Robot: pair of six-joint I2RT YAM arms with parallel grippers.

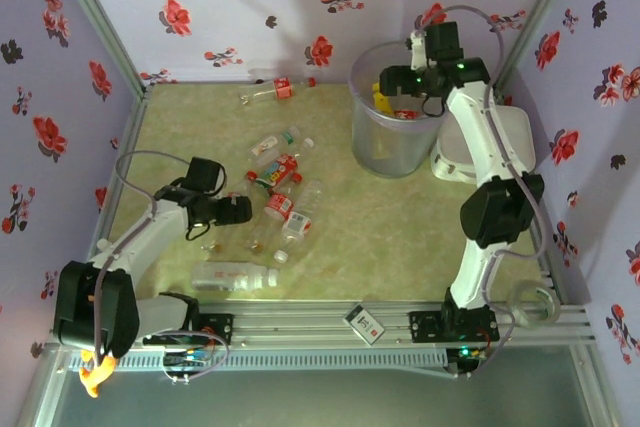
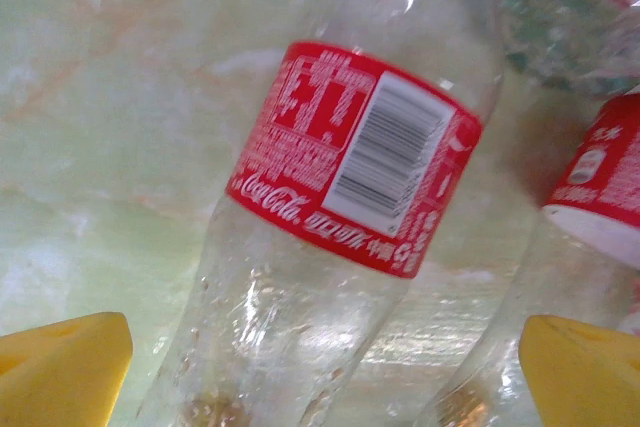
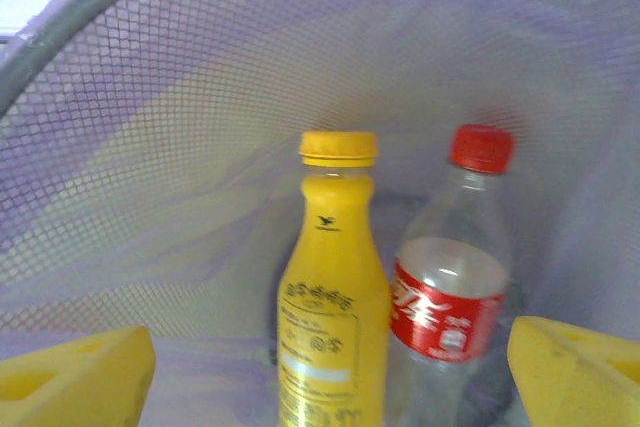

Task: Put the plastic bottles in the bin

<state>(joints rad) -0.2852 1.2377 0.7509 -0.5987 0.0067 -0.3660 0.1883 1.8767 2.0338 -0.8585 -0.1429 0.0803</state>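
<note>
Top external view has the left tool low over the worktop, pointing at a loose cluster of plastic bottles lying on their sides near the middle; its fingers stand wide apart, released, holding nothing; a lone bottle lies nearer the arm bases, and a far bottle lies by the back wall; the right tool hangs over the mouth of the bin, which stands upright at the far right of the worktop, a flat white lid-like object just beside it on the right.

Left wrist view shows the left tool with its yellow fingertips at the two lower corners, well clear of a red-labelled bottle that lies tilted between them on the pale worktop; a second bottle, also red-labelled, lies close on its right; whether the two touch I cannot tell.

Right wrist view looks into the bin, its wall showing a fine mesh pattern; the right tool is spread wide, released, its yellow fingertips at the lower corners and nothing gripped; inside the bin a yellow bottle with a yellow cap stands upright, and a red-capped bottle, clear with a red label, stands just beside it on the right.
</note>
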